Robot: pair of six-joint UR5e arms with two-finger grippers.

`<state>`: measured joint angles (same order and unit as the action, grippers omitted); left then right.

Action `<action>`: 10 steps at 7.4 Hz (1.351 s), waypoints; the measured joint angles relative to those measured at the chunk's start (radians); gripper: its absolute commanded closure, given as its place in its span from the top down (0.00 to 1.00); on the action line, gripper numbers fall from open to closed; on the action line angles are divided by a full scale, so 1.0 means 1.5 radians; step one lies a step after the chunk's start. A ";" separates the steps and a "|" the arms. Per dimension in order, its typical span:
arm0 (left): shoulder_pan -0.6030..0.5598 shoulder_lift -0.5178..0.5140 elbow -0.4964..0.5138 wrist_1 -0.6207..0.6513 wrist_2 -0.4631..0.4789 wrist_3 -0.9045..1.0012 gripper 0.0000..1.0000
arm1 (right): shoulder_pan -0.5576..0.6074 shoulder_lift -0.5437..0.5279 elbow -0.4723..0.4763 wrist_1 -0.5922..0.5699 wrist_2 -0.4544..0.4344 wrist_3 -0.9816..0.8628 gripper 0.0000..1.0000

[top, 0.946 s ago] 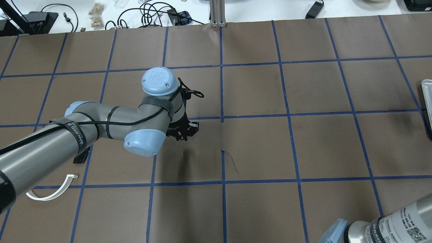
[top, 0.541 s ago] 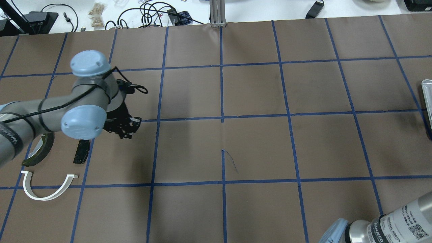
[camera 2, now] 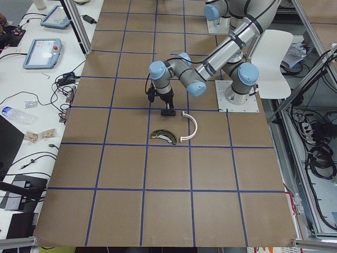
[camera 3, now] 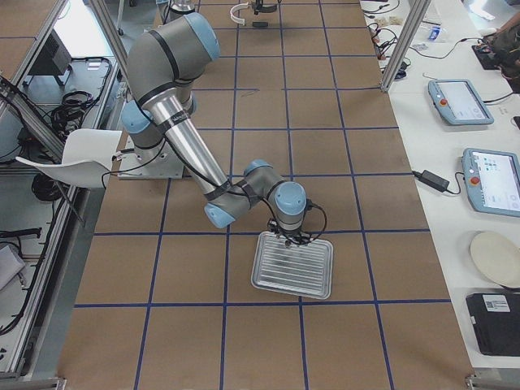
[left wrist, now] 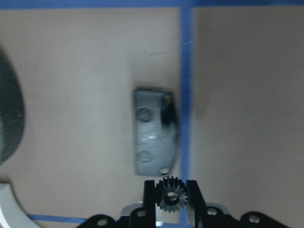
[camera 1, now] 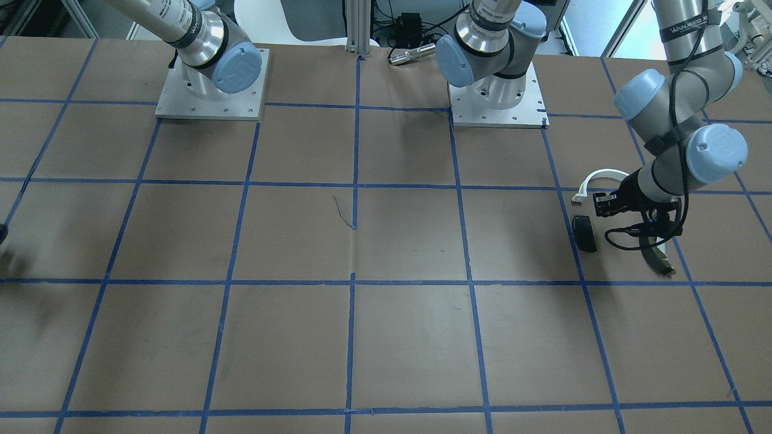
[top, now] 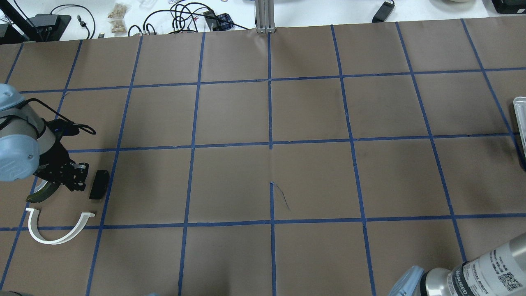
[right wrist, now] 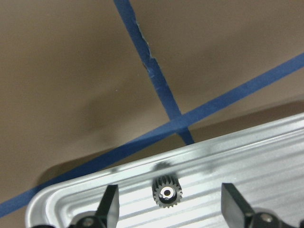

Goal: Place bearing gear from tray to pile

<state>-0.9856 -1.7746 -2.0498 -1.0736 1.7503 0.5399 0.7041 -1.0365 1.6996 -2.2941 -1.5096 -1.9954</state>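
My left gripper is shut on a small black bearing gear, held just beside the black rectangular pad of the pile. In the overhead view the left gripper hangs between the pad and the dark olive curved shoe, with the white arc in front. My right gripper is open over the metal tray, its fingers on either side of a second black gear that lies on the tray.
The table is brown paper with a blue tape grid. The tray lies at the robot's right end, and only its corner shows in the overhead view. Cables and small items lie beyond the far table edge.
My left arm has swung from the table's middle to the left, carrying the gear over to the pile beside the black pad. The right arm has come down a little over the tray.
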 measured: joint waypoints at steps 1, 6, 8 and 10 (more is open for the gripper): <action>0.016 -0.010 -0.001 0.018 0.001 0.015 0.04 | 0.000 0.001 0.000 -0.003 0.000 -0.002 0.56; 0.022 -0.008 0.004 0.035 0.004 0.026 1.00 | 0.000 0.013 0.000 -0.023 0.001 -0.009 0.05; 0.006 0.012 0.018 0.018 0.003 0.022 1.00 | 0.000 0.010 0.000 -0.020 -0.001 -0.002 0.00; -0.017 0.033 0.039 -0.018 0.004 0.018 1.00 | 0.003 -0.005 0.001 -0.012 -0.003 0.032 0.00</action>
<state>-1.0113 -1.7247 -1.9908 -1.1011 1.7562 0.5668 0.7080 -1.0437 1.7006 -2.3126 -1.5145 -1.9479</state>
